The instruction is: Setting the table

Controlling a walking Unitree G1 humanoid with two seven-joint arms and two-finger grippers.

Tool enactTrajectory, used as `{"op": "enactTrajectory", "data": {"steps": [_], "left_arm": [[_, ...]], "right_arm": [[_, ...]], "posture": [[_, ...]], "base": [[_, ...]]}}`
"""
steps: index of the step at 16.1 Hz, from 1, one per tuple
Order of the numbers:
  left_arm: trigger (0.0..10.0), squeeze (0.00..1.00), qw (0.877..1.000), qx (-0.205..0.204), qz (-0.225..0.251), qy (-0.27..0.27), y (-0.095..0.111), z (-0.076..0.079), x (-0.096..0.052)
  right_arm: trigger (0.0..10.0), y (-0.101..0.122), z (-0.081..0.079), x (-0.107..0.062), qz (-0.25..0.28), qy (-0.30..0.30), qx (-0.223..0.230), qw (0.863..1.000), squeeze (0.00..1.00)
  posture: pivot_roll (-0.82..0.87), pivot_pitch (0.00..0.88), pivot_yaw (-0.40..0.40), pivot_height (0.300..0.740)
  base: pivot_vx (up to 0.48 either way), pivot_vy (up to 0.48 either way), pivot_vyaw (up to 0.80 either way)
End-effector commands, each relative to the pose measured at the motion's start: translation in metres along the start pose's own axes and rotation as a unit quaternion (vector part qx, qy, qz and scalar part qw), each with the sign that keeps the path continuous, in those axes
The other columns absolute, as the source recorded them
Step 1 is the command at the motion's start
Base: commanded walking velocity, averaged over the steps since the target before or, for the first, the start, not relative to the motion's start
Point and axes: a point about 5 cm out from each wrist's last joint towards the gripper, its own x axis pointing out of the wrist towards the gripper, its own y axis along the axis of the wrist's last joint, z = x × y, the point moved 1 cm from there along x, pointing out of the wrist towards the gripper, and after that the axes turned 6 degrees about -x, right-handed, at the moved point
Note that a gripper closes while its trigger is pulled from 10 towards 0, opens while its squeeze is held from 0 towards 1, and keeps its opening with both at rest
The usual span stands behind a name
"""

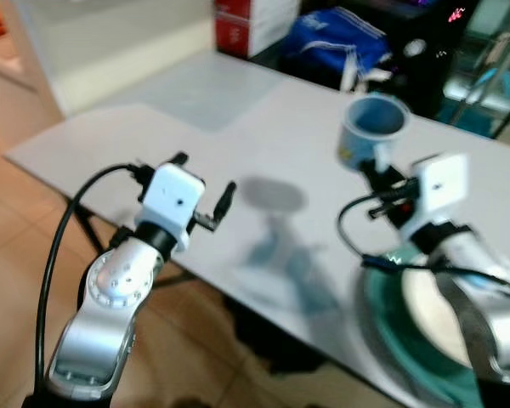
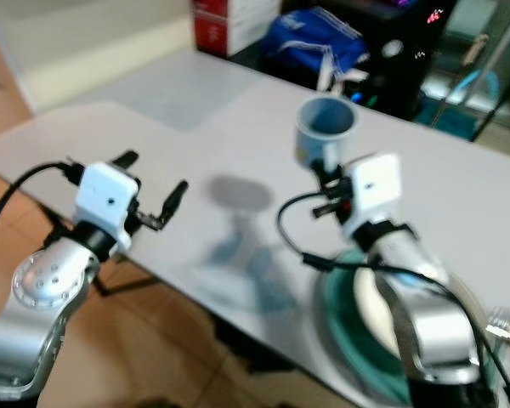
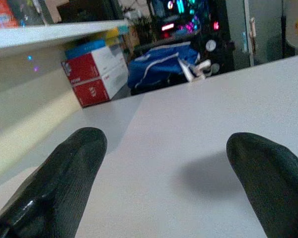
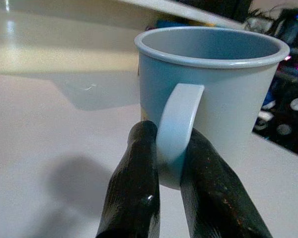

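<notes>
The light blue plastic mug [image 4: 208, 94] looks light, hard and a bit slippery. Its curved handle is the best place to hold it. The right gripper [image 4: 171, 163] pinches that handle tight between its two black fingers and holds the mug up over the white table [image 1: 238, 127]. A shadow lies below. The left gripper [image 1: 206, 187] is wide open, holding nothing.

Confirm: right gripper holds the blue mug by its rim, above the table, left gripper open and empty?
Not by the rim. The right gripper pinches the blue mug by its handle, as the right wrist view shows. The rest stands: mug above the table, left gripper open and empty.
</notes>
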Motion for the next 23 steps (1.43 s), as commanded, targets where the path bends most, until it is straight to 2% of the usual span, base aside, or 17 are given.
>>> {"op": "enactTrajectory", "data": {"steps": [1, 3, 6, 8, 10, 13, 15, 16, 17, 18, 20, 21, 23], "left_arm": [[10.0, 0.0, 1.0, 0.006, 0.002, -0.001, 0.002, -0.002, -0.001], [10.0, 0.0, 1.0, 0.005, 0.002, -0.003, 0.002, -0.003, 0.0], [10.0, 0.0, 1.0, -0.009, -0.004, -0.006, 0.0, -0.003, 0.0], [10.0, 0.0, 1.0, -0.009, -0.007, -0.011, -0.001, -0.003, -0.001], [10.0, 0.0, 1.0, -0.008, -0.014, -0.016, -0.003, -0.004, -0.002], [10.0, 0.0, 0.998, -0.017, -0.038, -0.046, -0.01, -0.006, -0.006], [10.0, 0.0, 0.995, -0.039, -0.046, -0.079, -0.01, -0.008, -0.014], [10.0, 0.0, 0.99, -0.06, -0.054, -0.112, -0.009, -0.005, -0.02], [10.0, 0.0, 0.976, -0.091, -0.074, -0.186, -0.009, 0.003, -0.034], [10.0, 0.0, 0.967, -0.096, -0.09, -0.218, -0.011, 0.007, -0.042], [10.0, 0.0, 0.954, -0.099, -0.119, -0.255, -0.015, 0.01, -0.053], [10.0, 0.0, 0.95, -0.1, -0.135, -0.262, -0.017, 0.008, -0.057], [10.0, 0.0, 0.95, -0.1, -0.136, -0.263, -0.017, 0.007, -0.057]], "right_arm": [[10.0, 0.01, -0.005, 0.0, 0.017, 0.024, 0.008, 1.0, 0.0], [10.0, 0.021, -0.002, -0.004, 0.032, 0.076, 0.065, 0.995, 0.0], [10.0, 0.012, 0.014, -0.003, -0.01, 0.062, 0.044, 0.997, 0.0], [10.0, -0.004, 0.03, 0.005, -0.062, 0.007, 0.044, 0.997, 0.0], [10.0, -0.02, 0.038, 0.017, -0.09, -0.029, 0.068, 0.993, 0.0], [10.0, -0.038, 0.038, 0.039, -0.106, -0.031, 0.095, 0.989, 0.0], [10.0, -0.049, 0.043, 0.056, -0.122, -0.046, 0.103, 0.986, 0.0], [10.0, -0.053, 0.045, 0.06, -0.126, -0.047, 0.112, 0.985, 0.0], [10.0, -0.057, 0.046, 0.067, -0.132, -0.043, 0.117, 0.983, 0.0], [10.0, -0.059, 0.046, 0.07, -0.133, -0.033, 0.112, 0.984, 0.0], [10.0, -0.062, 0.042, 0.077, -0.121, 0.014, 0.096, 0.988, 0.0], [10.0, -0.063, 0.034, 0.082, -0.104, 0.071, 0.098, 0.987, 0.0], [10.0, -0.064, 0.032, 0.082, -0.104, 0.084, 0.097, 0.986, 0.0]], "posture": [[0.03, 0.04, -0.015, 0.74], [0.03, 0.039, -0.012, 0.74], [0.02, 0.04, -0.006, 0.74], [0.03, 0.04, -0.004, 0.74], [0.03, 0.044, 0.004, 0.74], [0.04, 0.047, 0.008, 0.74], [0.05, 0.047, 0.005, 0.74], [0.05, 0.047, 0.004, 0.74], [0.06, 0.047, 0.003, 0.74], [0.06, 0.047, 0.003, 0.74], [0.07, 0.046, 0.002, 0.74], [0.08, 0.046, 0.001, 0.74], [0.08, 0.046, 0.001, 0.74]], "base": [[0.0, -0.48, 0.0], [0.0, -0.48, 0.0], [0.0, 0.0, 0.0], [0.0, 0.0, 0.0], [0.0, 0.0, 0.0], [0.0, 0.0, 0.0], [0.0, 0.0, 0.0], [0.0, 0.0, 0.0], [0.0, 0.0, 0.0], [0.0, 0.0, 0.0], [0.0, 0.0, 0.0], [0.0, 0.0, 0.0], [0.0, 0.0, 0.0]]}}
